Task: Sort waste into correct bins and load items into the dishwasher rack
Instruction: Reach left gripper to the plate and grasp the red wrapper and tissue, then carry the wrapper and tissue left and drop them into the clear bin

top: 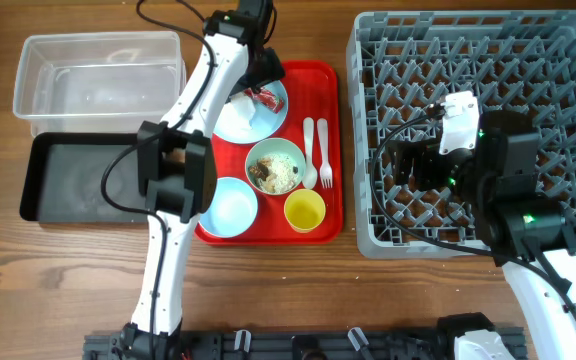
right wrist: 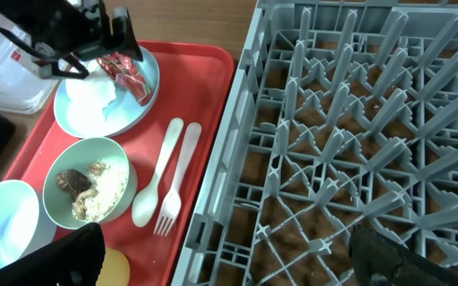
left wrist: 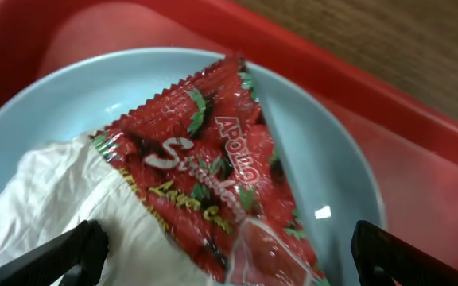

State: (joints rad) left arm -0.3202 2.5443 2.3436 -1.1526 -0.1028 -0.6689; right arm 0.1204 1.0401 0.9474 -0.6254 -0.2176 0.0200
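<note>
The red snack wrapper (left wrist: 213,175) lies on a crumpled white napkin (left wrist: 62,199) on the light blue plate (top: 253,108) at the back of the red tray. My left gripper (left wrist: 229,258) is open, its fingers straddling the wrapper and napkin just above them; it shows in the overhead view (top: 263,75). The pale green bowl (top: 276,166) holds rice crumbs and brown lumps. A light blue bowl (top: 230,207), yellow cup (top: 305,211), white spoon (top: 309,152) and fork (top: 325,153) sit on the tray. My right gripper (right wrist: 225,258) is open and empty above the grey rack's (top: 568,60) left edge.
The red serving tray (top: 333,120) lies between the bins and the rack. The clear tub (top: 98,80) stands at the back left, the black tray (top: 68,178) in front of it. The left arm stretches over the tray's left side.
</note>
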